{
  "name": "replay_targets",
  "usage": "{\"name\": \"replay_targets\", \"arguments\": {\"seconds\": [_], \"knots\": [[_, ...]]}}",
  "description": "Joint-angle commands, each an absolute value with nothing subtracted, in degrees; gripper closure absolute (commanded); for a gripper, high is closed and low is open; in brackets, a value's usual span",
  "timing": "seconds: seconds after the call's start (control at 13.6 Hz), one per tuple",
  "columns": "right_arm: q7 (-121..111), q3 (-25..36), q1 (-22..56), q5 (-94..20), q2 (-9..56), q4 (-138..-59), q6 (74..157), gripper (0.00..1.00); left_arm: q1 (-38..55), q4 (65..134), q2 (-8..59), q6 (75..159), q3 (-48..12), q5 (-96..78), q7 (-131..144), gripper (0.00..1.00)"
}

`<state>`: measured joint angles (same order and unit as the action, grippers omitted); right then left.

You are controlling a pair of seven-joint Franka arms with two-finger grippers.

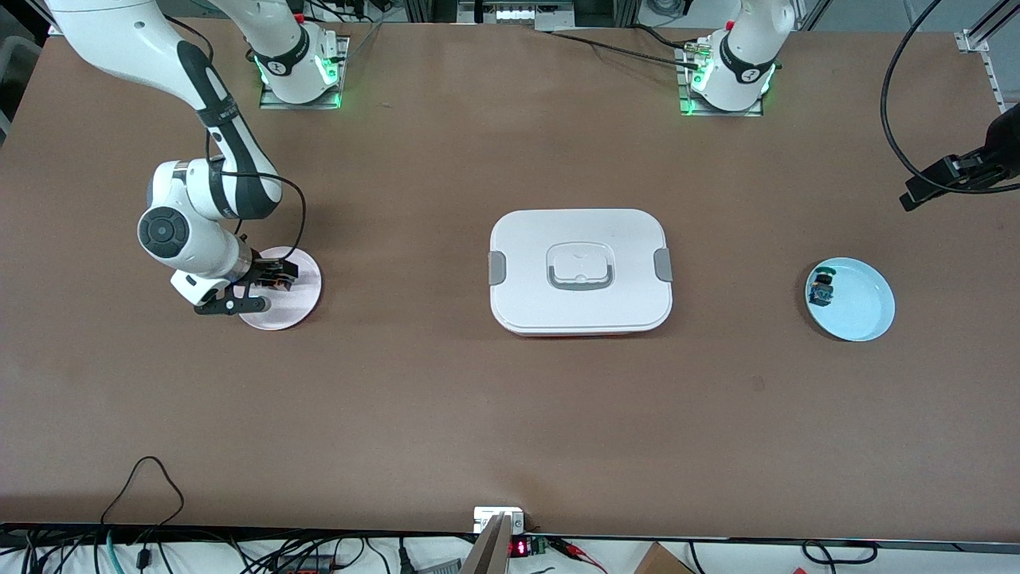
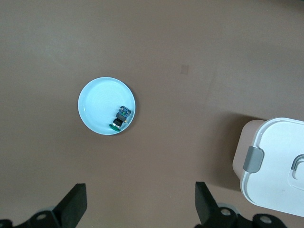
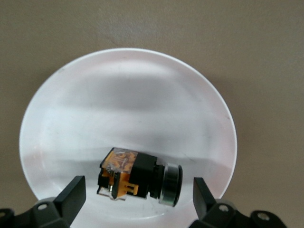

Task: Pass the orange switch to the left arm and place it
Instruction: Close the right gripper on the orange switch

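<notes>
Two switch parts: only one matters here, the orange switch (image 3: 137,178), a small black cylinder with an orange end, lying on its side in the pink plate (image 1: 307,299) at the middle left of the front view.
Switch long axis: in the right wrist view it runs across the gap between the two fingers, orange end toward one finger, dark round cap toward the other.
Switch to tool: it sits between the fingertips of the right gripper (image 1: 263,291), which is low over the plate; no contact is visible.
Right gripper state: fingers spread wide, one on each side of the switch, pinching nothing.
Nearer arm: the right arm, by far; its gripper is right at the plate.
Box: the white box (image 1: 580,271) sits mid-frame in the front view, between the pink plate and the blue plate (image 1: 872,307), well apart from both.
Other part: a green-blue-topped part (image 2: 121,118) lies in the blue plate, at middle right of the front view.
Left gripper: the left gripper (image 2: 140,209) hangs high over the table near the blue plate, fingers spread and empty; this arm waits.
Judgement: the next move looks like a plain closing of the right fingers along the switch's length.
</notes>
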<state>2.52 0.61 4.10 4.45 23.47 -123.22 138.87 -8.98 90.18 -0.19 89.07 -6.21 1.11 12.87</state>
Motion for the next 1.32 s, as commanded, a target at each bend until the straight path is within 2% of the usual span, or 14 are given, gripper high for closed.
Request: {"name": "replay_targets", "arguments": {"seconds": [0.0, 0.51, 0.59, 0.73, 0.95, 1.25], "knots": [[3.2, 0.6, 3.9, 5.4, 23.7, -125.5, 142.6, 0.0, -9.4, 88.8, 0.6, 89.3, -6.6, 0.8, 12.3, 0.0], [3.2, 0.6, 4.0, 6.1, 23.8, -125.7, 142.7, 0.0, -9.3, 88.7, 1.1, 89.5, -6.8, 0.7, 12.3, 0.0], [3.2, 0.6, 4.0, 6.2, 23.8, -125.7, 142.7, 0.02, -9.2, 88.7, 1.1, 89.4, -6.8, 0.7, 12.3, 0.0], [3.2, 0.6, 4.0, 6.3, 23.9, -125.7, 142.7, 0.14, -9.3, 88.7, 1.1, 89.4, -6.8, 0.7, 12.3, 0.0], [3.3, 0.7, 4.0, 6.3, 23.9, -125.7, 142.7, 0.46, -9.3, 88.7, 1.1, 89.5, -6.8, 0.6, 12.3, 0.0], [3.3, 0.7, 3.9, 6.2, 23.6, -125.7, 142.5, 0.68, -9.3, 88.7, 1.1, 89.5, -6.8, 0.6, 12.3, 0.0]]}}
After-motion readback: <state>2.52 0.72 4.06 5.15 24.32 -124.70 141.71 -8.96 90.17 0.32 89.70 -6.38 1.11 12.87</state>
